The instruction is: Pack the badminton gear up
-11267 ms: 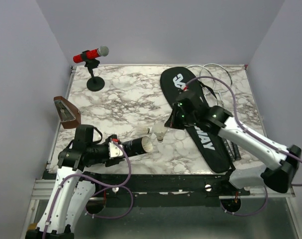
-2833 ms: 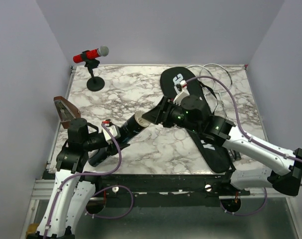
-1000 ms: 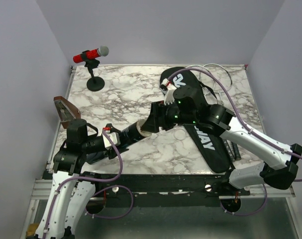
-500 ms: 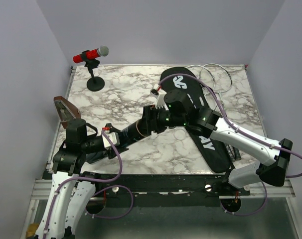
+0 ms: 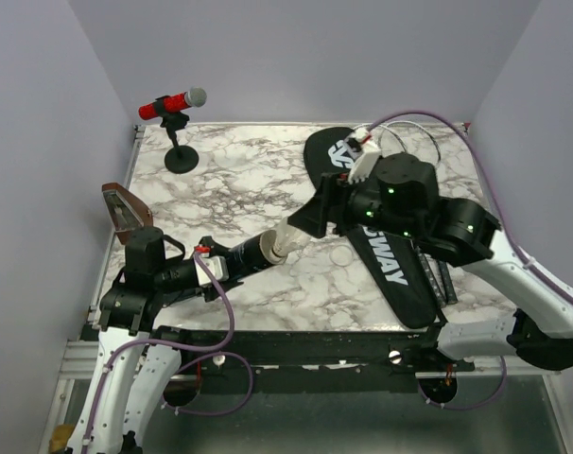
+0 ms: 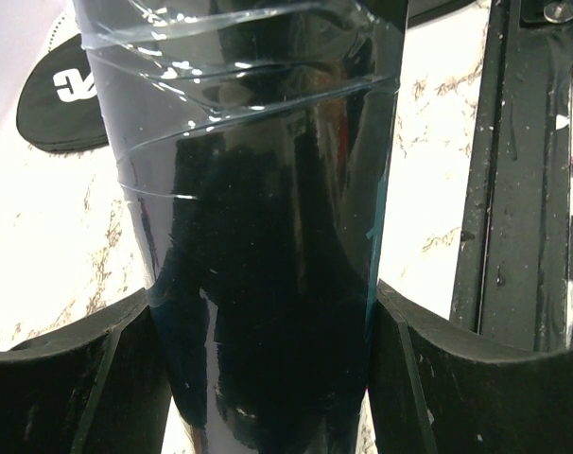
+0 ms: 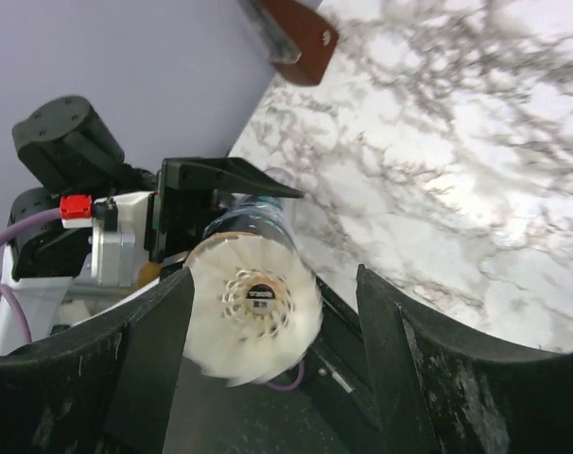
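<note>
Shuttlecock [image 7: 253, 322] at tube [image 5: 253, 253] mouth, perhaps partly inside; microphone [image 5: 173, 102], brown wedge [image 5: 126, 213] well apart.

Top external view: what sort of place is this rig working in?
Probably a robot lab test cell, not a sports hall: a marble-patterned table boxed in by plain lavender walls, a red microphone on a stand, and staged props such as the black racket bag.
</note>
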You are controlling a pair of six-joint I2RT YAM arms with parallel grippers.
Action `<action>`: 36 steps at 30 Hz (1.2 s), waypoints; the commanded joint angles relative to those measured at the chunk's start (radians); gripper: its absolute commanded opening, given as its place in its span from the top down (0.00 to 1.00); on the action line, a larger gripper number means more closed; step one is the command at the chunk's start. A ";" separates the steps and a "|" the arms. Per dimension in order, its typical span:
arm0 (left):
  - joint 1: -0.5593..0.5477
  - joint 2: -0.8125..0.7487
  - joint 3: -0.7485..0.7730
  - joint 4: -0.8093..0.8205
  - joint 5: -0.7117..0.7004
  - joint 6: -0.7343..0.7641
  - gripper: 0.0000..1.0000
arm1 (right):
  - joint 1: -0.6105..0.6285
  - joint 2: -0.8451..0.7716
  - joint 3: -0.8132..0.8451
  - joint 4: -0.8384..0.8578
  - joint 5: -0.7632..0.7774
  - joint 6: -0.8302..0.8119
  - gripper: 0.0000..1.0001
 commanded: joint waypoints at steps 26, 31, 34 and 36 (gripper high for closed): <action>0.000 -0.024 -0.020 -0.037 0.021 0.057 0.66 | -0.060 -0.135 -0.277 0.089 -0.046 0.079 0.24; 0.000 -0.021 -0.015 -0.031 0.024 0.052 0.66 | -0.058 -0.121 -0.305 0.149 -0.169 0.078 0.25; 0.000 -0.018 -0.006 -0.023 0.024 0.043 0.66 | -0.058 -0.083 -0.317 0.153 -0.203 0.071 0.26; 0.000 -0.015 0.001 -0.020 0.027 0.034 0.66 | -0.058 -0.067 -0.332 0.165 -0.203 0.076 0.27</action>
